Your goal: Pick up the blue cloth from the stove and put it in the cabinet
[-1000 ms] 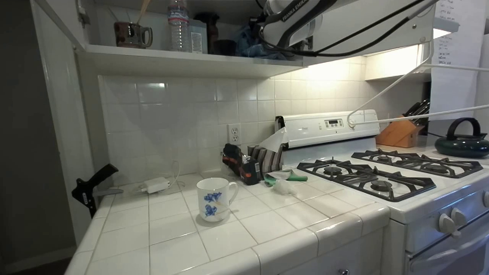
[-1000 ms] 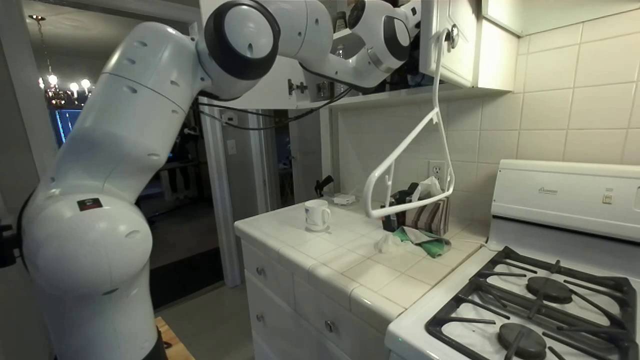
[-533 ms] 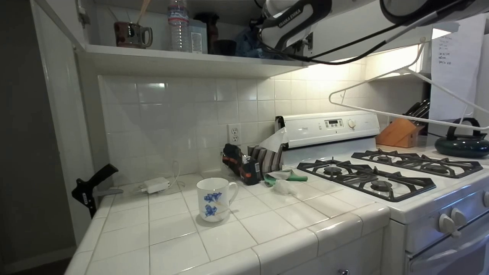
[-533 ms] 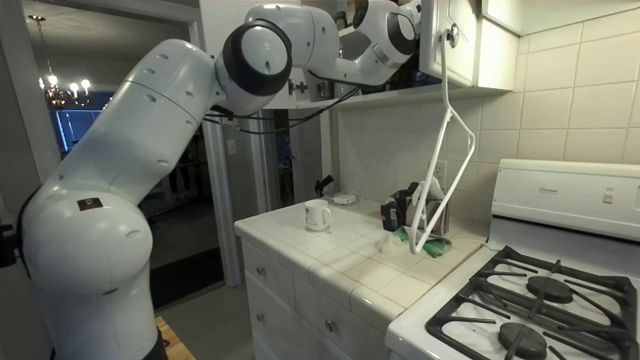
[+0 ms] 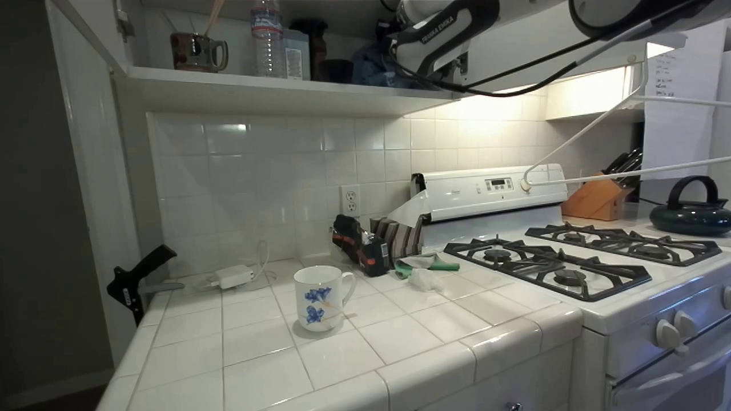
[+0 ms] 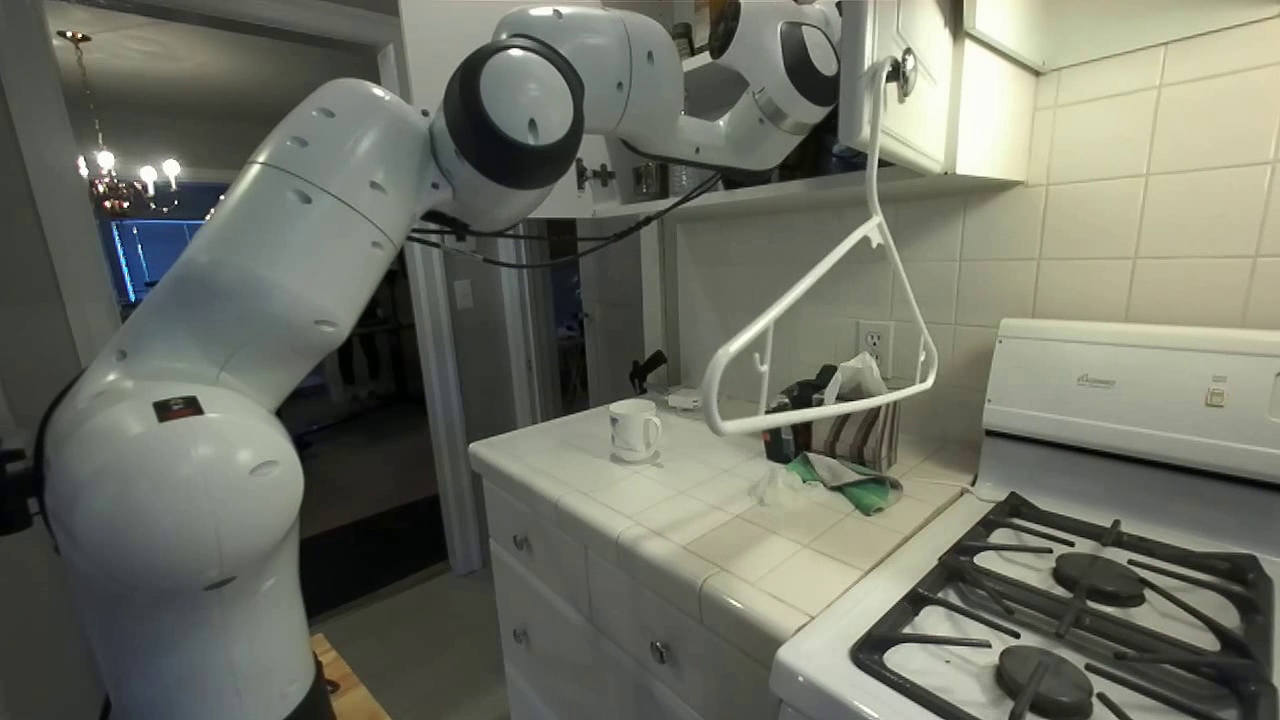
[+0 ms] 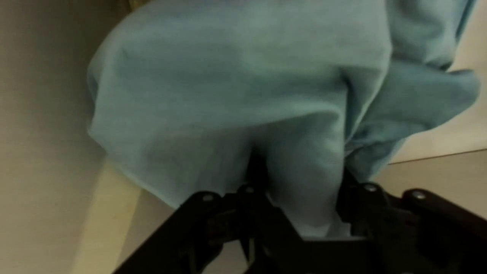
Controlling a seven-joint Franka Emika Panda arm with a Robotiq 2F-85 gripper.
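Note:
The blue cloth [image 7: 228,87] fills most of the wrist view, crumpled with loose folds. In an exterior view it shows as a blue bundle [image 5: 372,65] on the shelf of the open cabinet [image 5: 274,85], below and beside the arm's wrist. My gripper [image 7: 300,167] is inside the cabinet at the cloth. Its fingers stand apart with a fold of cloth loosely between them, and the left finger presses into the cloth. The fingertips are partly hidden by cloth. The arm and cabinet door hide the gripper in both exterior views. The stove [image 6: 830,660] carries no blue cloth.
A bottle [image 5: 267,48] and a brown mug [image 5: 197,52] share the shelf. A white hanger [image 6: 810,412] hangs from the cabinet knob near the arm. A white mug [image 5: 320,299], a striped tissue box [image 6: 855,435] and a green cloth [image 6: 860,487] are on the counter.
The arm's elbow has lowered and moved towards the cabinet, mostly in the earlier half second. Its wrist has shifted slightly since. The hanger swings and turns on the knob.

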